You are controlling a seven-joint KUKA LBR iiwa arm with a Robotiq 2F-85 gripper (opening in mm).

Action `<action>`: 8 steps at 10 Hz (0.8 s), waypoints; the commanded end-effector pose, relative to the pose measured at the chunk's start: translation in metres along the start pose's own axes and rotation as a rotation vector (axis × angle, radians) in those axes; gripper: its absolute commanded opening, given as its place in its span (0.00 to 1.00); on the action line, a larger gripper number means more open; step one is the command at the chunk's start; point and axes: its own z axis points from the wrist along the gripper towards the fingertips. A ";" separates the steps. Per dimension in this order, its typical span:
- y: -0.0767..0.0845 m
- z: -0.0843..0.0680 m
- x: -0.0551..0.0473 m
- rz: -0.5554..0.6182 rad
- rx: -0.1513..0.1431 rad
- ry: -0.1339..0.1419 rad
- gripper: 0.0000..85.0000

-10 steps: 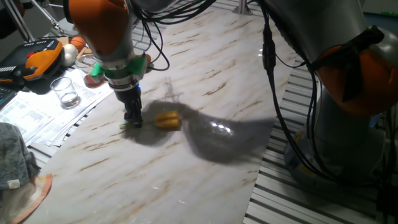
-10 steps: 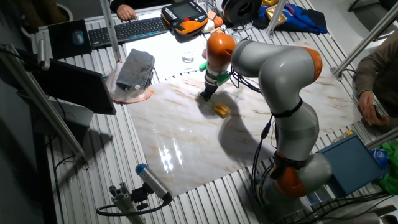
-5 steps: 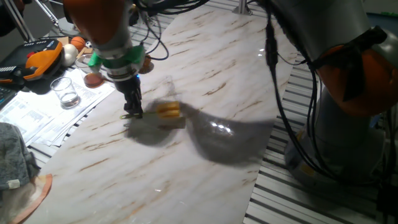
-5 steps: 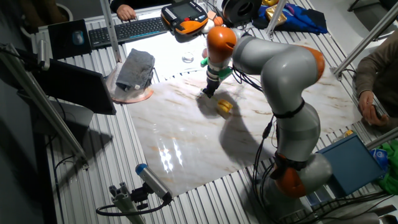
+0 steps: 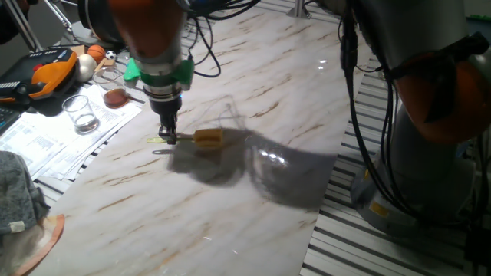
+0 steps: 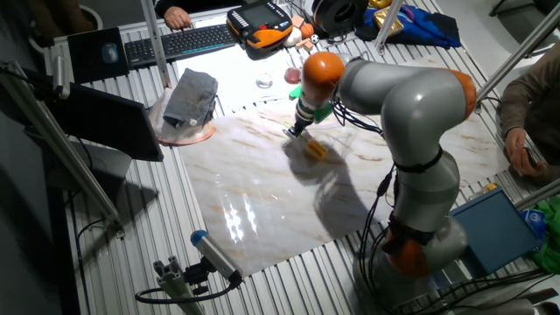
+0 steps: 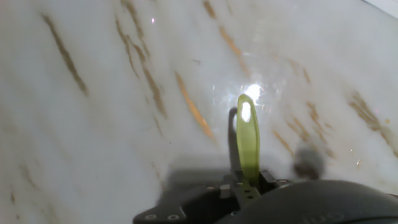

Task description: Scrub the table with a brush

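The brush is held low over the white marble table, its yellow-orange head to the right and its thin pale handle pointing left. My gripper comes straight down from above and is shut on that handle. In the other fixed view the gripper sits at the table's far side with the brush head just beside it. The hand view shows the yellow-green handle sticking out from between my fingers over the table; the head is hidden there.
Newspapers, a clear glass and a small brown-headed tool lie off the table's left edge. An orange pendant and a grey cloth are further left. The arm's base stands at the right on the slatted bench top.
My gripper has lifted the brush a little higher over the marble, still holding the handle.
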 end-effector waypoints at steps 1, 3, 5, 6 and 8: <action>-0.003 0.002 -0.001 0.000 0.003 0.003 0.00; -0.017 0.005 -0.004 0.001 -0.007 -0.001 0.00; -0.022 0.012 -0.006 0.029 0.000 -0.008 0.00; -0.020 0.013 -0.007 0.059 -0.003 -0.011 0.00; -0.015 0.010 -0.011 0.104 -0.007 -0.004 0.00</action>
